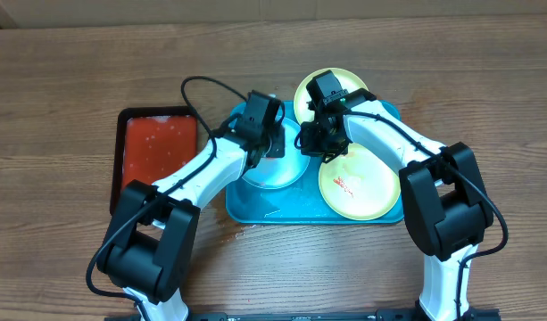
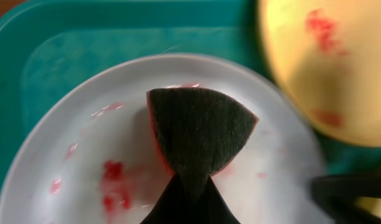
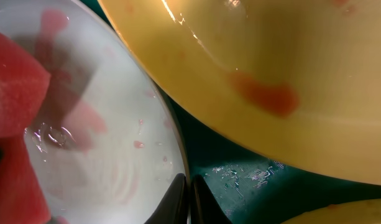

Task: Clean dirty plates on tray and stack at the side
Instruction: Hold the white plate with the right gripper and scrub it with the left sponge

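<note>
The turquoise tray [image 1: 255, 209] holds three plates. The pale blue-white plate [image 1: 275, 171] lies at its left and carries red smears [image 2: 112, 183]. My left gripper [image 1: 262, 134] is shut on a sponge [image 2: 199, 130], dark green on top and red underneath, which is pressed on this plate [image 2: 72, 155]. My right gripper [image 1: 322, 138] is shut on this plate's right rim [image 3: 189, 190]. One yellow-green plate [image 1: 331, 87] lies at the back. The other one [image 1: 358, 185], at the front right, has a red smear.
A smaller black tray with a red inside [image 1: 157, 152] stands to the left of the turquoise tray. The red side of the sponge [image 3: 13, 81] shows at the left of the right wrist view. The smeared yellow-green plate [image 3: 271, 62] lies close to the right fingers.
</note>
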`<state>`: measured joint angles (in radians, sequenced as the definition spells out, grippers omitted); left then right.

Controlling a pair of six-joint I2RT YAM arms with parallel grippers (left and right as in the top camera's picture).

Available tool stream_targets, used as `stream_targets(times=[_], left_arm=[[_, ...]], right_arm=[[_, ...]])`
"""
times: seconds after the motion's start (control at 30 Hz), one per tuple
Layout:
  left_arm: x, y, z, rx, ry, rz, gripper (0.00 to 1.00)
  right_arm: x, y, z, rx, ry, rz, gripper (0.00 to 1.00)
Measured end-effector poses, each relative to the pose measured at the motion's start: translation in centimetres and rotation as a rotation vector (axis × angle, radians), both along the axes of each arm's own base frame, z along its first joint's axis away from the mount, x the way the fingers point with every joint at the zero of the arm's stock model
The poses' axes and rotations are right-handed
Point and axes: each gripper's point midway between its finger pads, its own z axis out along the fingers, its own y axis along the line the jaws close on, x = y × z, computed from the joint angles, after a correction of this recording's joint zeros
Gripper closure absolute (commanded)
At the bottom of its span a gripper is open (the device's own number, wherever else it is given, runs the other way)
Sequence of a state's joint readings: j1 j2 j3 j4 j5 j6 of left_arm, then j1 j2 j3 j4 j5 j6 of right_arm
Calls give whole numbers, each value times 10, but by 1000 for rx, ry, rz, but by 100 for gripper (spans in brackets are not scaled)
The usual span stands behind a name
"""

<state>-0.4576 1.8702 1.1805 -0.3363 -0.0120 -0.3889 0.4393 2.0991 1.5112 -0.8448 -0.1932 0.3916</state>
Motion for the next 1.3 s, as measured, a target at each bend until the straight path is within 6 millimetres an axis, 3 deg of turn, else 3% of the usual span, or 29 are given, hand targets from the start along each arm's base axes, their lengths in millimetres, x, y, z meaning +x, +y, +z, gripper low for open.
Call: stream_targets(times=[0.13, 0.33, 0.43, 0.5, 0.57, 0.8, 1.1, 1.23, 1.3], left_arm=[[-3, -11, 7, -43, 32, -33, 94], [-26, -5, -4, -18, 135, -45, 84], [-29, -4, -6, -15, 150, -46, 57], [-29, -4, -6, -13, 148, -52, 55], [-28, -4, -5, -16, 145, -49, 55], [-26, -5, -5, -20, 136, -50, 70], [-33, -2, -9, -5, 168, -50, 71], [-34, -1, -15, 2, 182, -48, 83], [-33, -1, -18, 5, 185, -51, 84]], right_arm=[[0, 0, 0, 1, 0, 0, 96], [0, 0, 0, 1, -1, -1, 96], [1, 0, 0, 1, -2, 0, 96], [1, 0, 0, 2, -2, 0, 96], [0, 0, 0, 1, -2, 0, 96], [1, 0, 0, 2, -2, 0, 96], [1, 0, 0, 2, -2, 0, 96], [1, 0, 0, 2, -3, 0, 96], [1, 0, 0, 2, -4, 0, 96]])
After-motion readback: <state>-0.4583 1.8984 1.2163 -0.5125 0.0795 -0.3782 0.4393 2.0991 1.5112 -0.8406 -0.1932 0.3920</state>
